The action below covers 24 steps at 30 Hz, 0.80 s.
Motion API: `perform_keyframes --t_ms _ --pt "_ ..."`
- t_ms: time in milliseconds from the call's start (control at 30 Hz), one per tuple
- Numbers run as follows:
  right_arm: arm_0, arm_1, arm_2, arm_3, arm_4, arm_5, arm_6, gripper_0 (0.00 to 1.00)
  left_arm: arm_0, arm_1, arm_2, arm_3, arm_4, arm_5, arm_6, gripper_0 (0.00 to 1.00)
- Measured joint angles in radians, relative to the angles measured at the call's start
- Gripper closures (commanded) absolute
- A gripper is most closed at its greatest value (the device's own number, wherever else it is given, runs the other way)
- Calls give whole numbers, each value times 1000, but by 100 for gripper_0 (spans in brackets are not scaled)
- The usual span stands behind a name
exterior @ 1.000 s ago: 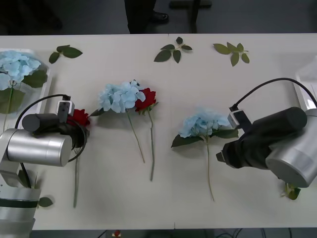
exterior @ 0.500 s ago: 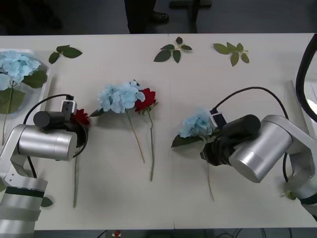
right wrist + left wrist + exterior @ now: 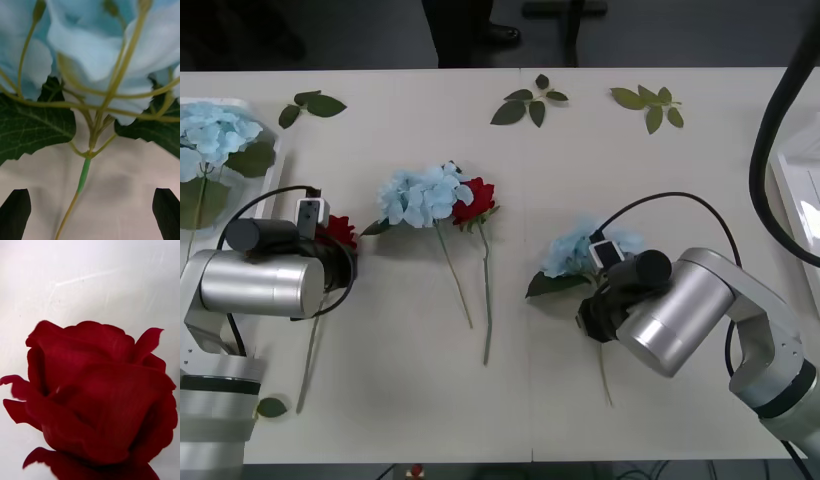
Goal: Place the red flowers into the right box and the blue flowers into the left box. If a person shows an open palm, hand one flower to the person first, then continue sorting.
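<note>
My left gripper (image 3: 332, 245) at the table's left is shut on a red flower (image 3: 340, 232). Its deep-red head (image 3: 97, 393) sits right before the wrist camera, and its stem (image 3: 308, 360) slants down toward the table's front. My right gripper (image 3: 90, 217) is open and low over a blue flower (image 3: 580, 250). That flower's thin stem (image 3: 83, 176) runs between the black fingertips (image 3: 15, 212), just below the leaves. Another blue flower (image 3: 420, 195) and a red flower (image 3: 476, 200) lie side by side mid-table. A further blue flower (image 3: 215, 130) lies in the left box (image 3: 240, 103).
The right box (image 3: 788, 185) shows as a white edge at the far right. Loose green leaf sprigs (image 3: 530, 105) lie along the far side, with others (image 3: 315, 103) (image 3: 648, 103) left and right of them. A mostly hidden leaf (image 3: 270, 407) sprig rests near my left arm's base.
My right arm has swung left and come down over the blue flower's stem. The stem of the red flower in my left gripper has tilted, its lower end swinging left.
</note>
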Motion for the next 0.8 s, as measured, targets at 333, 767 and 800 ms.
perform_keyframes --t_ms 333,767,800 --pt "0 1 21 30 20 -26 0 8 -20 76 53 -346 357 167 -3 100" --pt "0 31 10 17 53 11 0 9 -122 84 110 -410 927 -71 -145 100" --pt "0 26 3 -9 48 33 0 9 -122 83 109 -410 957 -96 -162 100"
